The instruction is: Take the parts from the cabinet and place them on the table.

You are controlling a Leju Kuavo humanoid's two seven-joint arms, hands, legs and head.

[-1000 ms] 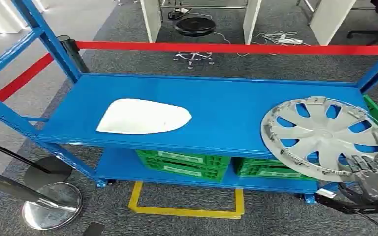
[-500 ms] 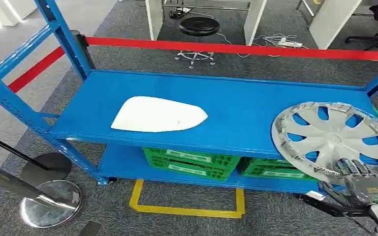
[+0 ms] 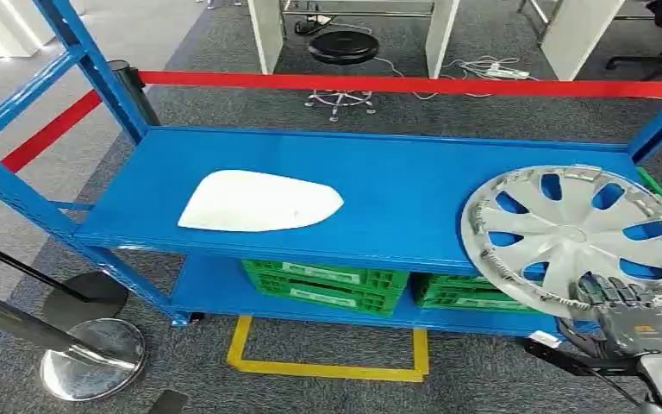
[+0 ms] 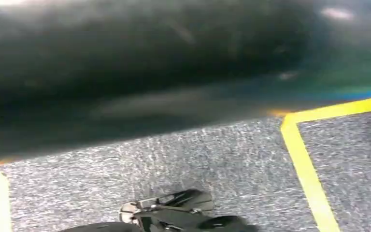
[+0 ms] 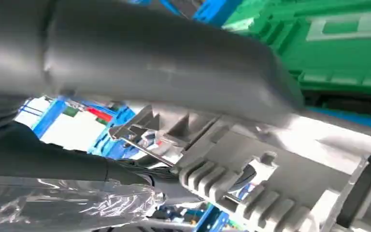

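A silver hubcap (image 3: 574,237) hangs off the right front edge of the blue shelf (image 3: 388,194), tilted toward me. My right hand (image 3: 625,317) grips its lower rim, fingers over the front face. In the right wrist view the thick grey thumb (image 5: 164,63) lies across the hubcap's ribbed back (image 5: 251,179). A white curved panel (image 3: 259,203) lies flat on the shelf's left half. The left wrist view looks down at grey carpet.
Green crates (image 3: 327,285) sit on the lower shelf. Blue uprights (image 3: 90,73) frame the rack's left side, another upright (image 3: 659,121) the right. A red barrier tape (image 3: 396,84) runs behind. Chrome stanchion bases (image 3: 90,358) stand on the floor at left; yellow floor tape (image 3: 323,369) marks the front.
The view has swayed slightly left and right between frames. The hubcap stays in my right hand at the shelf's right front edge, with the hand a little lower on its rim.
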